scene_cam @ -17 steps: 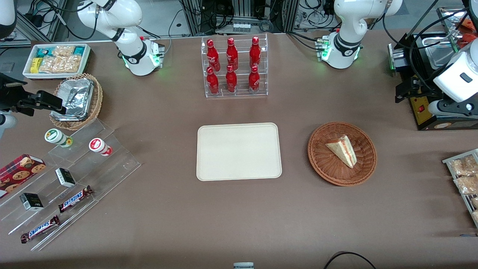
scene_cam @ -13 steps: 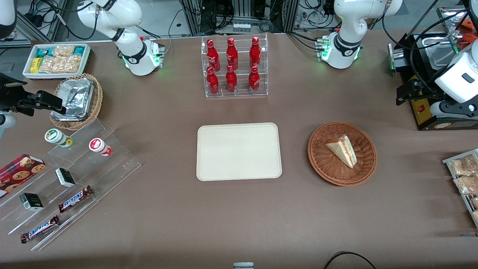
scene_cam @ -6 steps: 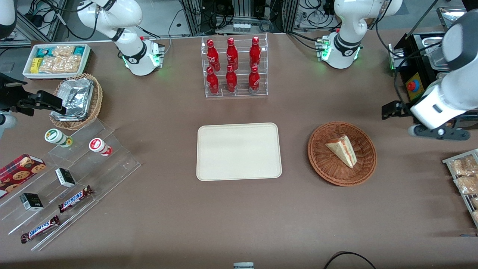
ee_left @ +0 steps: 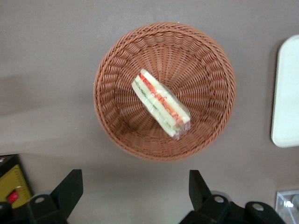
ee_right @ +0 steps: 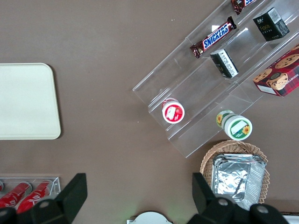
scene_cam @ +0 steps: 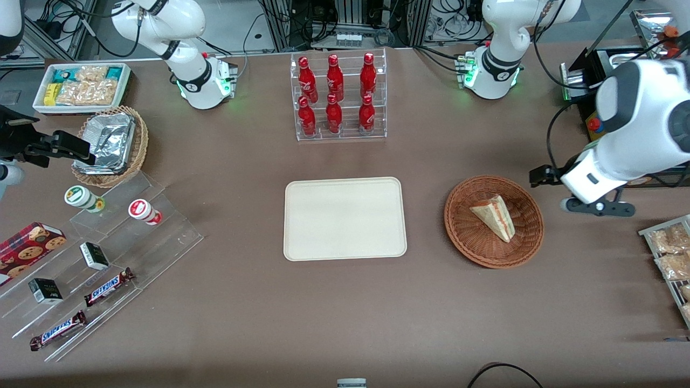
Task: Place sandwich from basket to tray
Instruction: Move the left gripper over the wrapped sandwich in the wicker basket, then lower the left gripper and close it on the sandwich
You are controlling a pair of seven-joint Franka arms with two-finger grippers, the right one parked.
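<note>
The sandwich [scene_cam: 495, 216] [ee_left: 161, 103], a white wedge with red, orange and green layers, lies in the round reddish-brown basket [scene_cam: 474, 237] [ee_left: 117, 93]. The cream tray [scene_cam: 345, 218] [ee_left: 286, 93] [ee_right: 25, 100] lies flat with nothing on it, beside the basket toward the parked arm's end. My gripper [scene_cam: 585, 188] [ee_left: 135, 179] hovers above bare table just outside the basket's rim, toward the working arm's end. It is open, its black fingers [ee_left: 70, 186] wide apart, with nothing between them.
A clear rack of red bottles [scene_cam: 337, 97] stands farther from the front camera than the tray. A black machine [scene_cam: 609, 108] and a rack of snack packets [scene_cam: 671, 253] flank the working arm. A stepped acrylic display [scene_cam: 108, 242], foil basket [scene_cam: 110, 143] and snack box [scene_cam: 81, 86] sit toward the parked arm's end.
My left arm has swung from over the black machine toward the basket and nearer the front camera. Sandwich, basket and tray have not moved.
</note>
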